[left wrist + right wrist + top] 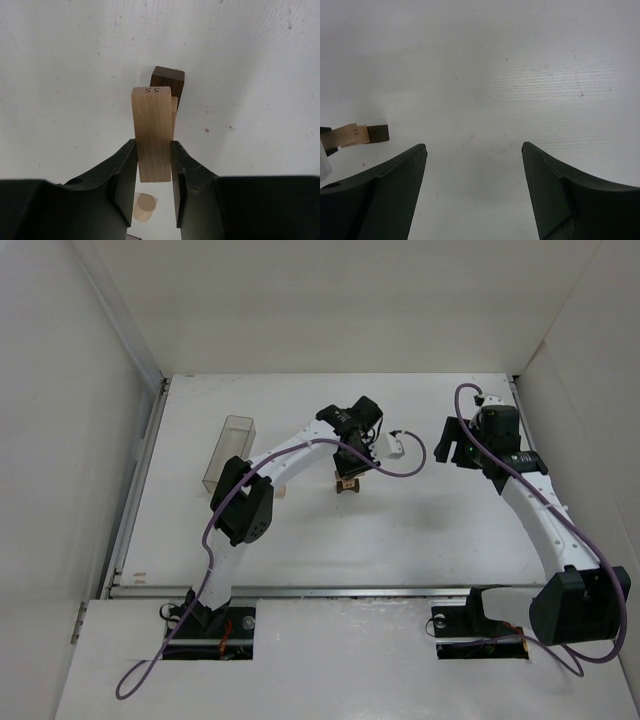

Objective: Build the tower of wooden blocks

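Pale bar, clamped in the left claw, should be lowered squarely onto the dark block; right claw is spread.

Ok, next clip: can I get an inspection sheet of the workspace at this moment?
Surface: white table, lightly speckled.
Job's things: pale bar marked 55, over dark block; peg lying loose.
Clutter: clear box, left of centre.
Pincers: left pincer shut on bar; right pincer open, empty.
Cables: purple cables looping along both arms.
Surroundings: white walls.
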Tool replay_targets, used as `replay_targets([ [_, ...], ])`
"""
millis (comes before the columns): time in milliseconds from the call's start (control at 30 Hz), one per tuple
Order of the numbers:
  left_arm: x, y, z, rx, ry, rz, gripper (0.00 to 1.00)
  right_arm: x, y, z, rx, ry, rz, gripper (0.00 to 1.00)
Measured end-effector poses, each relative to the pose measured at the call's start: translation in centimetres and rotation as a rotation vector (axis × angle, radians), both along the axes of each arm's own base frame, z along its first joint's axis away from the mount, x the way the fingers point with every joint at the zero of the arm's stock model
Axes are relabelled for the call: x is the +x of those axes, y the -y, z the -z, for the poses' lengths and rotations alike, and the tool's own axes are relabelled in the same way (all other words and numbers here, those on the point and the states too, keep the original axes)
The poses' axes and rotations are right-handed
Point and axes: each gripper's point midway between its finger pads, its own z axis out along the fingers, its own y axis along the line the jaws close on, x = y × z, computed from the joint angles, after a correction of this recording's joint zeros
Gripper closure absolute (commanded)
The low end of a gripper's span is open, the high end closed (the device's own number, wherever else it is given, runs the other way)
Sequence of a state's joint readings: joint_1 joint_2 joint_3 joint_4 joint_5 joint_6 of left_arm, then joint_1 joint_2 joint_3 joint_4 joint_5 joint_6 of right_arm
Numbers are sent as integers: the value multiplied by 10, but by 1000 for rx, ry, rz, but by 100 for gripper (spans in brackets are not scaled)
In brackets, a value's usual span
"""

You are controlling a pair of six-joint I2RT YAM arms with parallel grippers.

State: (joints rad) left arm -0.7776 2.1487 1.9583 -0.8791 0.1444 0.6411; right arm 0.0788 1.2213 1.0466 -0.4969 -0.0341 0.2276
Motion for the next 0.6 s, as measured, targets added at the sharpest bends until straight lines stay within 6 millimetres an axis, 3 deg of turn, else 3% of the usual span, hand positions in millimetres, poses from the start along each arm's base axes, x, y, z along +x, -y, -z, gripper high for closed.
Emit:
replay_targets([
  [600, 0, -1, 5, 7, -2, 11, 100, 0, 0, 1, 0, -1, -1, 18],
])
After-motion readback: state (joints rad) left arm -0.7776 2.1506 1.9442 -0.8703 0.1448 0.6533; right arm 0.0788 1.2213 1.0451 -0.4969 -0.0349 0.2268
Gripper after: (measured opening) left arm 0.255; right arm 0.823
